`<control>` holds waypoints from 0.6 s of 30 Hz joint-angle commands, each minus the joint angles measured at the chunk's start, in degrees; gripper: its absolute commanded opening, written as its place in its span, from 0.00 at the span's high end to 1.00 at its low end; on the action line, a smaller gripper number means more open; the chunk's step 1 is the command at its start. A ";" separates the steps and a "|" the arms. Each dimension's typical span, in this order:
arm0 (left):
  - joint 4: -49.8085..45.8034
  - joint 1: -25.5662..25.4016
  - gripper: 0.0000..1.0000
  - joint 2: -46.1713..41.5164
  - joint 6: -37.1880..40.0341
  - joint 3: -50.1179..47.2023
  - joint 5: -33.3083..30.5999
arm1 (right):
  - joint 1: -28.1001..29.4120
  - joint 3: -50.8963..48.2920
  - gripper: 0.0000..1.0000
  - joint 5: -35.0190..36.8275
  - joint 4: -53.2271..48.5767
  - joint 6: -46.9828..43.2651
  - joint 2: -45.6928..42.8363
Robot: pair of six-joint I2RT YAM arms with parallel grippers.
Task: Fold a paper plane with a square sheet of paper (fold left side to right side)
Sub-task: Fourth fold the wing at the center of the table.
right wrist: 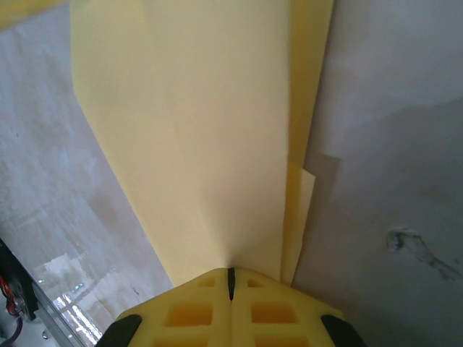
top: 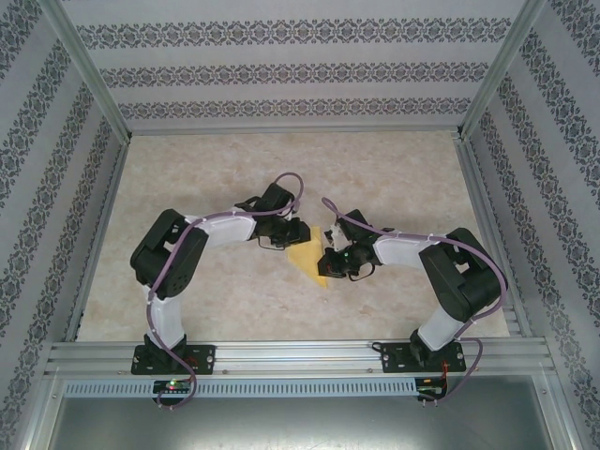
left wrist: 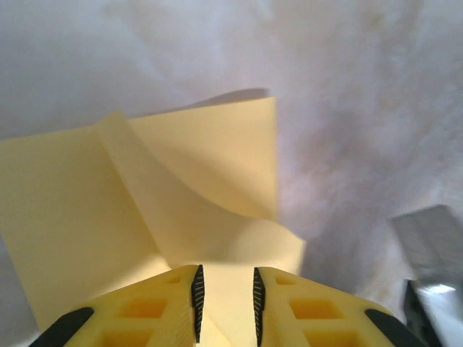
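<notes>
right fingers (right wrist: 195, 311) i see pinched shut on the folded yellow paper (right wrist: 195, 144), while my left fingers (left wrist: 145, 311) stand slightly parted above it over the bench (right wrist: 405, 217).

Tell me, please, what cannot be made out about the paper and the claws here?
Top view: paper too small, its edges hidden under left claw and right claw.
Left wrist view: bottom edge cuts off the paper under the parted pads.
Right wrist view: top edge cuts off the paper's far end.
</notes>
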 commanded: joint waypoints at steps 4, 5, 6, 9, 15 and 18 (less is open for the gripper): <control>6.24 -0.86 0.81 -6.20 1.23 -4.95 3.71 | -0.31 -2.05 1.00 5.12 -5.26 -1.33 3.29; 8.19 -1.03 0.83 -6.29 0.61 -6.00 4.89 | -0.31 -2.07 1.00 5.13 -5.33 -1.33 3.37; 10.54 -1.26 0.84 -6.14 -0.31 -7.29 6.36 | -0.29 -1.95 1.00 5.02 -5.37 -1.44 3.39; 16.54 -2.07 0.88 -4.80 -2.18 -9.55 9.34 | -0.23 -1.64 1.00 5.37 -6.04 -1.78 3.53; 21.93 -4.52 0.90 -1.78 -3.33 -10.49 11.73 | -0.23 -1.51 1.00 5.81 -6.74 -1.96 3.17; 21.71 -5.04 0.91 -1.00 -3.09 -10.67 10.98 | -0.14 -1.38 1.00 5.99 -7.08 -2.07 3.27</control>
